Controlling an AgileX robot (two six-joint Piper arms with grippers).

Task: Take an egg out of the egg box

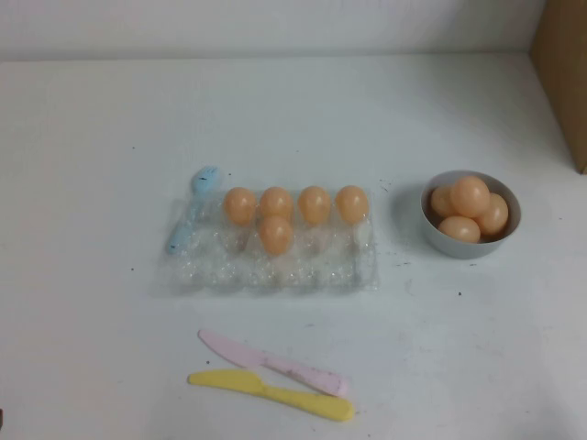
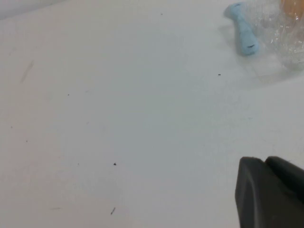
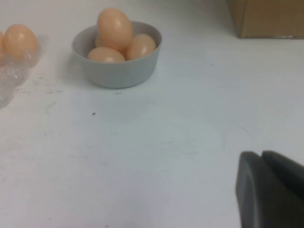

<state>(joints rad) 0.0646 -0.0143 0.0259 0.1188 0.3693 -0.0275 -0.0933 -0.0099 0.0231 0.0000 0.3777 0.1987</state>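
Note:
The clear plastic egg box (image 1: 275,268) lies at the table's middle. Several orange-tan eggs sit in it: a back row (image 1: 314,203) and one egg (image 1: 276,234) in the second row. Neither gripper shows in the high view. My left gripper (image 2: 263,164) is shut and empty, low over bare table, well away from the box corner (image 2: 285,38). My right gripper (image 3: 261,156) is shut and empty, over bare table, apart from the grey bowl (image 3: 118,71). The box's end egg (image 3: 20,40) shows in the right wrist view.
The round grey bowl (image 1: 438,234) right of the box holds several eggs. A light blue utensil (image 1: 191,218) lies against the box's left end. A pink knife (image 1: 275,363) and a yellow knife (image 1: 275,394) lie in front. A cardboard box (image 1: 561,73) stands far right.

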